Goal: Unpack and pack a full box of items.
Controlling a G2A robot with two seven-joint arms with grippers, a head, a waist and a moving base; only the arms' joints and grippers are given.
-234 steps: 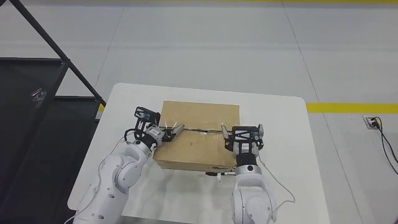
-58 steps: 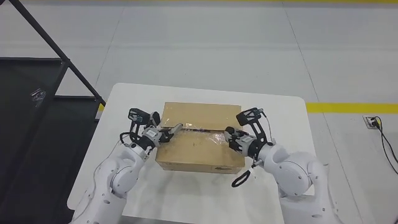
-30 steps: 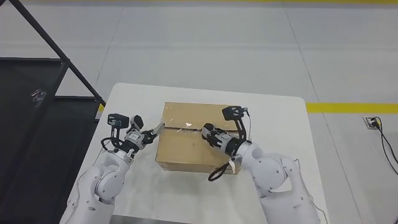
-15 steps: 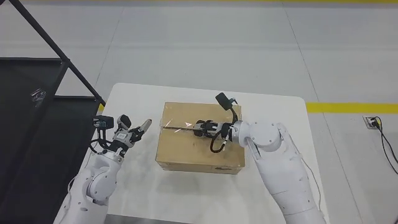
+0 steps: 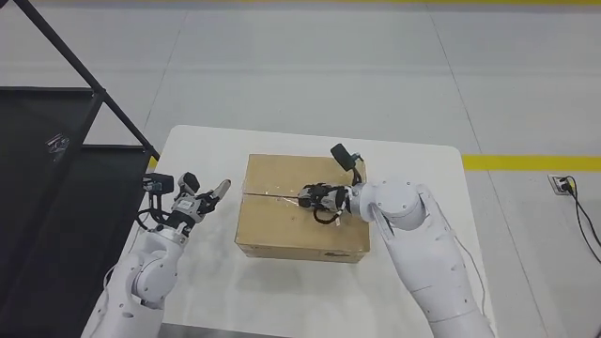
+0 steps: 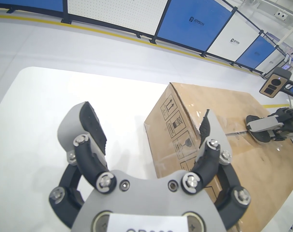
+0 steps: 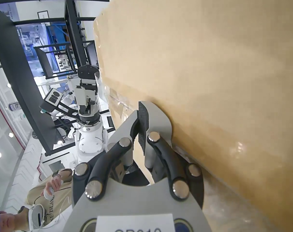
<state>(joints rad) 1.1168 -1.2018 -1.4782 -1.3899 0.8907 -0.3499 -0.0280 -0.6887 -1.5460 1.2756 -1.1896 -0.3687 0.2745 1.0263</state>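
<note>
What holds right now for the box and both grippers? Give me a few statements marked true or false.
1. The box has its top flaps closed. True.
2. The left gripper is shut on the box's edge. False: it is open, holds nothing, and sits beside the box over the table.
3. The right gripper is on top of the box, at the taped seam. True.
4. The right gripper's fingers are spread wide. False: they are shut together.
</note>
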